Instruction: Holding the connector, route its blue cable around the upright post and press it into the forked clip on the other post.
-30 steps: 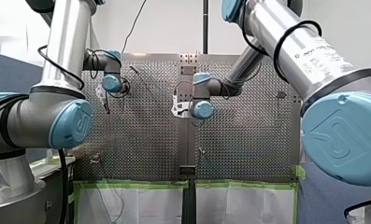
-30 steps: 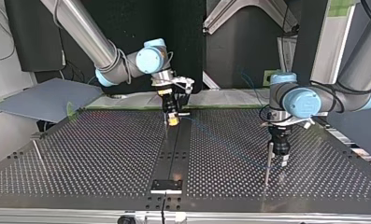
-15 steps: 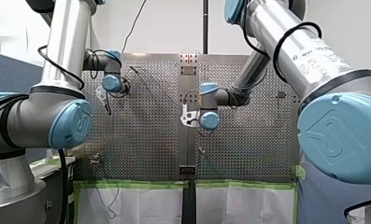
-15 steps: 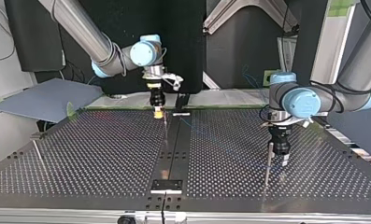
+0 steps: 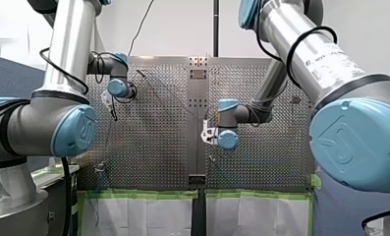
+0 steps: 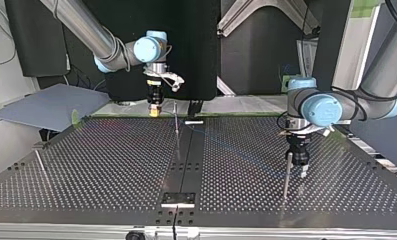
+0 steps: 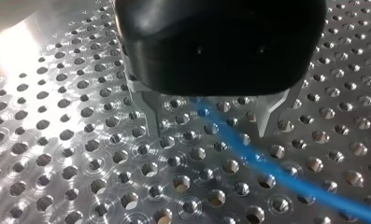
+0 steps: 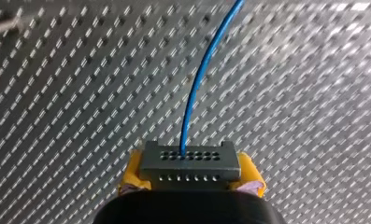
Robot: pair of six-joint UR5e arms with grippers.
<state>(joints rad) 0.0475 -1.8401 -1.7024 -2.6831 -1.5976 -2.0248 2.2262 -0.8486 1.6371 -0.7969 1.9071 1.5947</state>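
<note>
My right gripper (image 8: 191, 186) has its yellow pads (image 8: 132, 173) shut on a grey connector (image 8: 190, 163). A blue cable (image 8: 199, 84) runs out of the connector, ahead of the gripper. In the top view my right gripper (image 6: 155, 109) hangs at the table's far edge, left of a thin upright post (image 6: 176, 125). The blue cable (image 6: 236, 152) crosses the table toward a second post (image 6: 286, 175). My left gripper (image 6: 298, 161) stands beside that post. Its metal fingers (image 7: 148, 114) are open and the blue cable (image 7: 248, 151) runs above the table between them.
The perforated metal table (image 6: 96, 170) has a dark centre strip (image 6: 186, 165) with a small plate (image 6: 178, 199) at its near edge. A third thin post (image 6: 39, 162) stands at the top view's left. A grey board (image 6: 46, 105) lies beyond the table's far left corner.
My right arm has carried the connector leftward in the top view, to the table's far edge and past the centre post. My left arm has not moved.
</note>
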